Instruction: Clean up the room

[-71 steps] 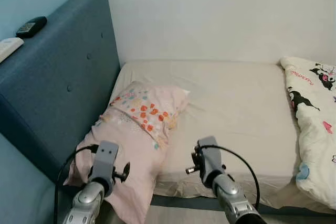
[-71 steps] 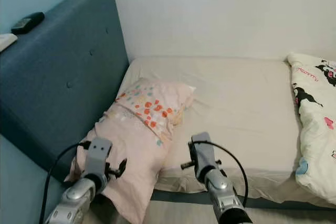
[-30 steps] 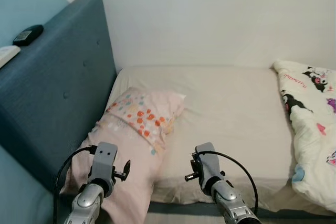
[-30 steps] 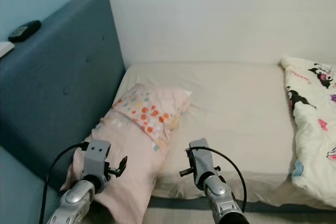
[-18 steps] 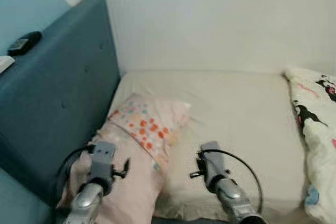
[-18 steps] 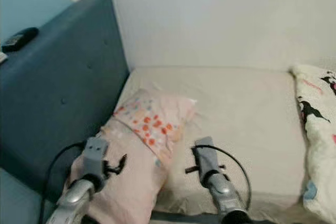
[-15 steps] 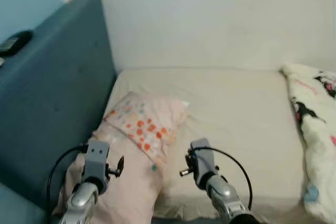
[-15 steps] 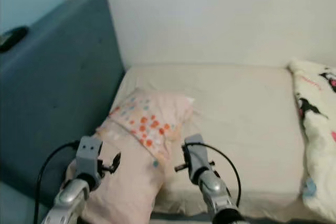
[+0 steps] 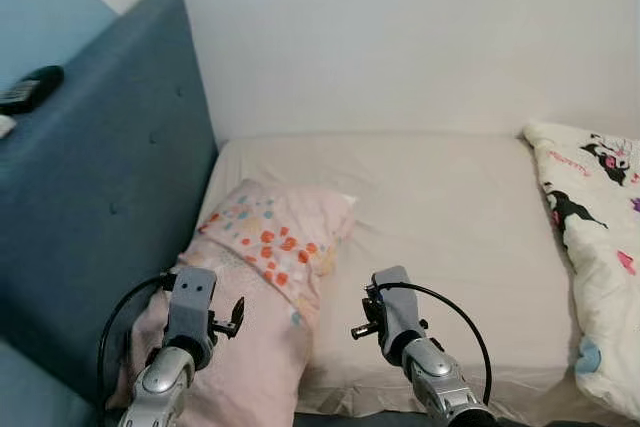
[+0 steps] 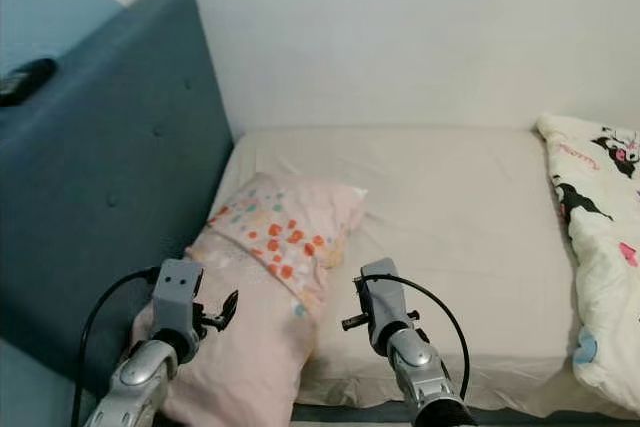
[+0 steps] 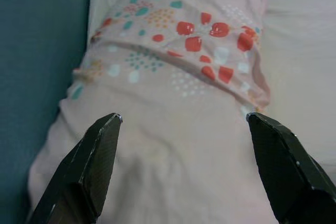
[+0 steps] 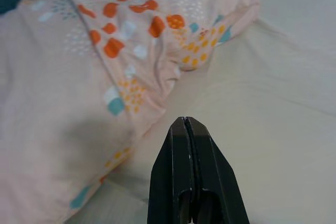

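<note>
A pink pillow [image 9: 265,267] with orange and teal dots lies along the left side of the bed, against the blue headboard [image 9: 100,187]. My left arm [image 9: 185,322] is low over the pillow's near end. The left gripper [image 11: 182,116] is open, its fingers spread wide above the pink cloth [image 11: 173,103] and holding nothing. My right arm [image 9: 400,332] hovers just right of the pillow. The right gripper [image 12: 184,124] is shut and empty over the cream sheet, beside the pillow's edge [image 12: 79,77].
The cream mattress [image 9: 450,217] runs back to a white wall. A white quilt [image 9: 600,247] with cartoon prints is bunched at the bed's right side. A dark remote [image 9: 25,87] lies on the ledge behind the headboard.
The whole view swayed and settled, so the camera moved. Both arms hold much the same pose, and nothing on the bed has shifted.
</note>
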